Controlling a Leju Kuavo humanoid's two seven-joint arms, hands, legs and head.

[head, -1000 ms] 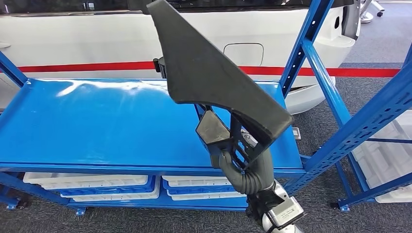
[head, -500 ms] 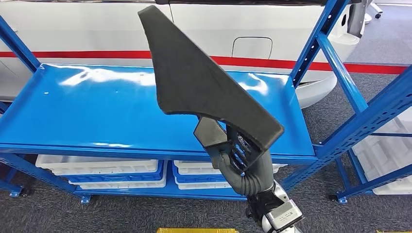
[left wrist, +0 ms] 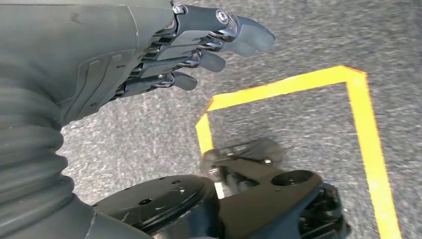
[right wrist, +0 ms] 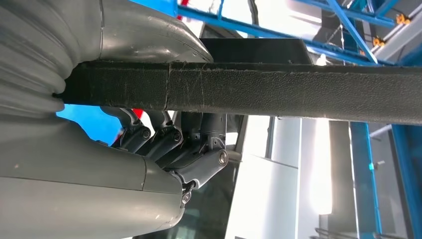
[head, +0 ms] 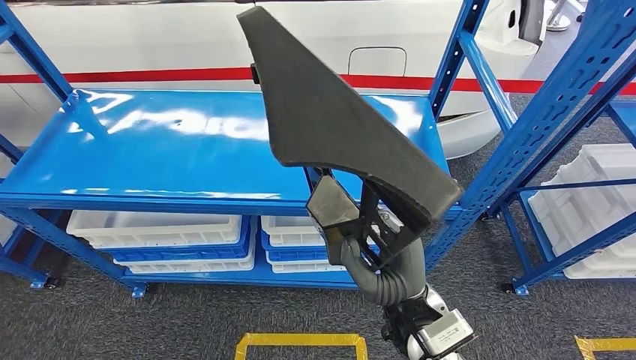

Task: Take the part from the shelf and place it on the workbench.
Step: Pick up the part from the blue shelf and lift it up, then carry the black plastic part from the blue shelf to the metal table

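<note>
Right hand [head: 365,238] clamped on black triangular trim part [head: 330,112], gripping its lower bracket end; part held upright, apex pointing up and away from hand. Right wrist view: fingers [right wrist: 164,142] curled under part's dark edge [right wrist: 278,94]. Left hand [left wrist: 149,55] holds nothing, fingers apart, slightly bent, above grey carpet [left wrist: 298,40] with yellow tape outline [left wrist: 363,134]. Blue shelf [head: 150,161] beyond right hand, white bins [head: 154,229] on lower tier. White car body and red barrier belt behind shelf.

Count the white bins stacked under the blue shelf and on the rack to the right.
3 stacks: one under the blue shelf at left, one under its middle partly hidden by the part in the right hand, one on the right rack. Bins per stack unclear.
</note>
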